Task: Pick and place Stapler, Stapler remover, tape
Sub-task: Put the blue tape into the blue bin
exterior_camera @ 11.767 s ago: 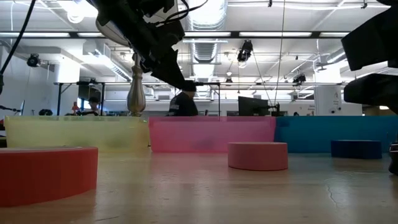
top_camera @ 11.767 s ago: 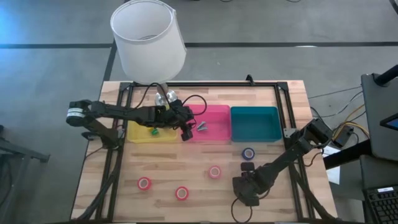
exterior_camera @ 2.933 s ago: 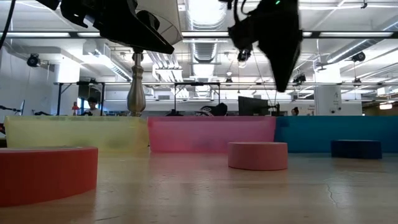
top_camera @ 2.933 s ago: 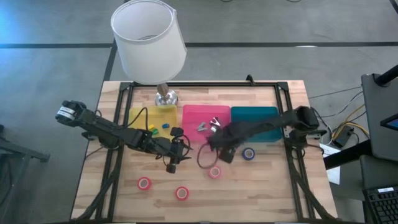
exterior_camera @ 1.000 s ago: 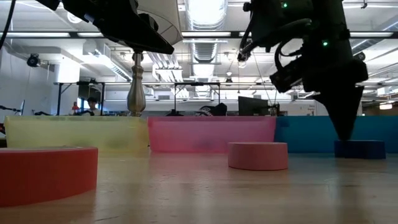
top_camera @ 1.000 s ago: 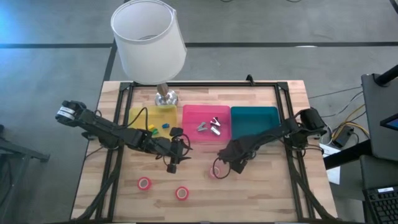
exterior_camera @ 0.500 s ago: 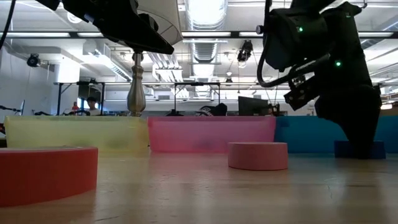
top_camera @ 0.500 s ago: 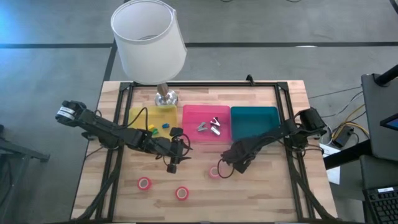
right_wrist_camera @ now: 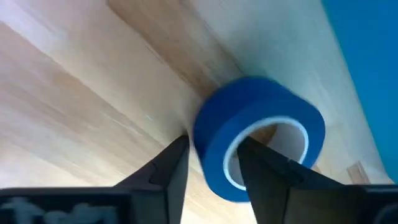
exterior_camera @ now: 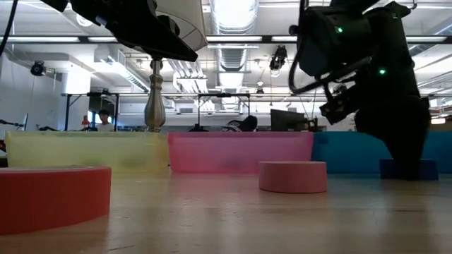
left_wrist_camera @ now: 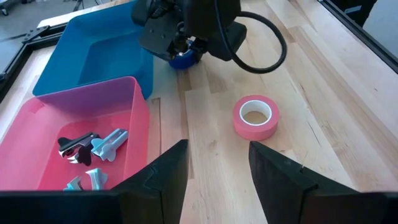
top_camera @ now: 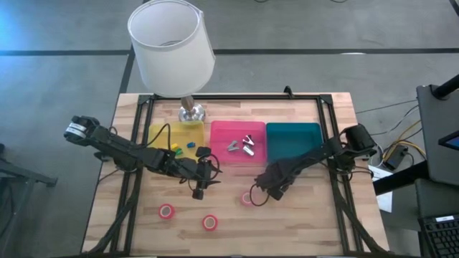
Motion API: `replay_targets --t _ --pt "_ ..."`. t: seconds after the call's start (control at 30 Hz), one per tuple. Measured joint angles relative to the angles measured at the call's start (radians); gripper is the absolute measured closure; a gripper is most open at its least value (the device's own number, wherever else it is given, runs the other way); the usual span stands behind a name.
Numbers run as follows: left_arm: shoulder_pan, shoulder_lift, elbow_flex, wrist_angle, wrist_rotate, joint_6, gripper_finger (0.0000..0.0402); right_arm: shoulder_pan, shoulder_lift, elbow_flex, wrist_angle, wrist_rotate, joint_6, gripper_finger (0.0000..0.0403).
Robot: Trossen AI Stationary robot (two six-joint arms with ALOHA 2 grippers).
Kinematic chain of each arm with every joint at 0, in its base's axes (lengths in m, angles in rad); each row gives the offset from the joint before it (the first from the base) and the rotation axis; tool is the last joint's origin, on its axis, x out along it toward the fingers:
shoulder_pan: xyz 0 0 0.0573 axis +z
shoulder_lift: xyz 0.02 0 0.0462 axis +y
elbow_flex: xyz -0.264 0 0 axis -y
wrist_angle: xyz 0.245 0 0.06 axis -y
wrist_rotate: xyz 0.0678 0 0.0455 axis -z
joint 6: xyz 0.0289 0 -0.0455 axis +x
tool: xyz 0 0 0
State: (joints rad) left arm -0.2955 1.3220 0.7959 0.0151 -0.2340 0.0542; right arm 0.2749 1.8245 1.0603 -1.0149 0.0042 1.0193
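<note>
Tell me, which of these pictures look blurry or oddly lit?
Right wrist view: the blue ring of tape is smeared and soft, very close to the lens. Low view: the nearest red ring of tape is out of focus, and the dark right arm stands against bright ceiling lights. High view: evenly lit, with a blue glow in one corner.

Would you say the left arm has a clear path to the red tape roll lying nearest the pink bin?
Probably yes: the left gripper faces the red tape roll across bare wood, fingers apart.
</note>
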Motion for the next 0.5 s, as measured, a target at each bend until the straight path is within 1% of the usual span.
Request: replay_targets --t 0.33,0.4,0.5 --pt "0.0 0.0 0.0 0.0 0.0 0.001 0.0229 0.0 -0.001 0.095 0.002 0.009 -0.032 0.0365" --pt "0.0 0.0 -0.001 0.0 0.0 0.001 0.0229 0.0 -0.001 0.123 -0.001 0.001 -0.033 0.0374" --pt "0.0 0.0 -0.001 0.0 0.0 0.001 0.0229 0.007 -0.003 0.178 -0.001 -0.002 -0.057 0.0373"
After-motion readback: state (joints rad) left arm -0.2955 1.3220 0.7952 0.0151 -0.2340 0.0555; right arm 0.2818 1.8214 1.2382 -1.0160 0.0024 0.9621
